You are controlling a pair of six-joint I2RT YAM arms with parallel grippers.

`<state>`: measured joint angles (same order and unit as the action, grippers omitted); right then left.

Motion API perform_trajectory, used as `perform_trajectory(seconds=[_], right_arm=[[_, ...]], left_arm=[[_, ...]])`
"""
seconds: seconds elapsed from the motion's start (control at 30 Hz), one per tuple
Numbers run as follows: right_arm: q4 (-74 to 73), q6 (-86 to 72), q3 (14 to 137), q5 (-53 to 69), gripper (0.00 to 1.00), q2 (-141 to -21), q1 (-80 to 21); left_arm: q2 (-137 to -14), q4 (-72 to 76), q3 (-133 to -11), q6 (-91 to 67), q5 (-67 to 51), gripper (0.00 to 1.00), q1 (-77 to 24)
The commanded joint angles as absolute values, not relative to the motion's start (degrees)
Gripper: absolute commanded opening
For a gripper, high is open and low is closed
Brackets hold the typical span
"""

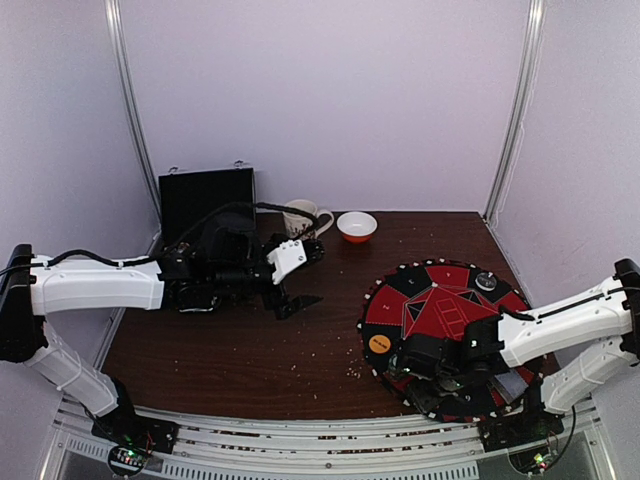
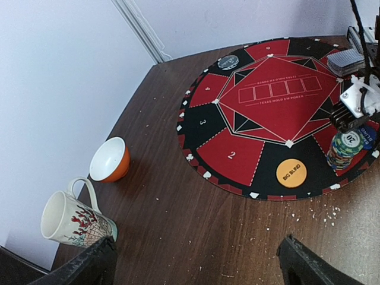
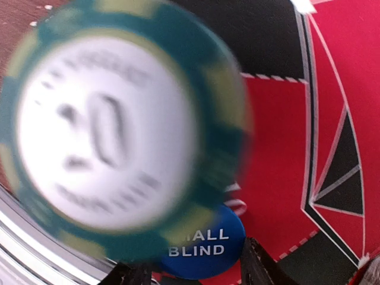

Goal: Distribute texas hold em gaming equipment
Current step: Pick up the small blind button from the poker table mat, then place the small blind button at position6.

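Chips [image 2: 345, 148] stacked at mat [image 2: 231, 157] edge, beside right tool [image 2: 349, 126].

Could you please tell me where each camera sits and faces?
Top external: above, behind the bases, looking down on the brown wooden table; both white arms show.
Left wrist: faces the round red-and-black poker mat; left tool shows.
Right wrist: close above a green-and-white round chip; right tool shows.
Both wrist views share the blue round disc.

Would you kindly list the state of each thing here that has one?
Left gripper: open, empty.
Right gripper: at the blue disc, grip unclear.
Chip stack: upright on the mat.
Card deck: stacked, face down.
Mug: upright.
Bowl: upright.
Black case: open.
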<state>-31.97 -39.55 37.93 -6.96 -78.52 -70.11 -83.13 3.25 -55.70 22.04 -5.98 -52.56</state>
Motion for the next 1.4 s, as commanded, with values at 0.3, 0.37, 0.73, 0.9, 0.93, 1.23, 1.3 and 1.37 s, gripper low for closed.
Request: perform_trajectory(seconds=[0.3,0.37,0.73,0.9,0.93,1.23,1.3,1.37], right_arm=[[-48.8,-45.7,39.3,-11.7,0.33,-68.1,-58.8],[-50.3,-44.6,40.7,-12.1,0.33,-66.2,-54.3],[-34.0,-28.0,50.0,-2.6,0.31,-73.6,-17.5],[-31.4,-24.9,47.7,3.2,0.3,-76.5,1.8],[-31.5,-24.4,47.2,3.2,0.3,-76.7,5.1],[-33.4,-20.3,45.2,3.6,0.28,-84.1,21.0],[-32.5,-20.6,44.7,2.7,0.28,-85.6,22.0],[-31.9,-20.6,44.8,1.8,0.28,-87.1,23.0]], left_arm=[[-81.1,5.3,-55.2,23.1,-5.2,0.98,-52.3],[-81.1,5.2,-55.3,23.0,-5.1,0.98,-52.3],[-81.1,5.1,-55.6,22.7,-5.4,0.98,-52.3],[-81.0,5.1,-55.7,22.5,-5.7,0.98,-52.3],[-80.9,5.0,-55.7,22.5,-5.8,0.98,-52.3],[-80.7,5.1,-55.6,22.3,-5.9,0.98,-52.3],[-80.5,5.3,-55.4,22.5,-5.7,0.98,-52.3],[-80.4,5.2,-55.5,22.6,-5.6,0.98,-52.3]])
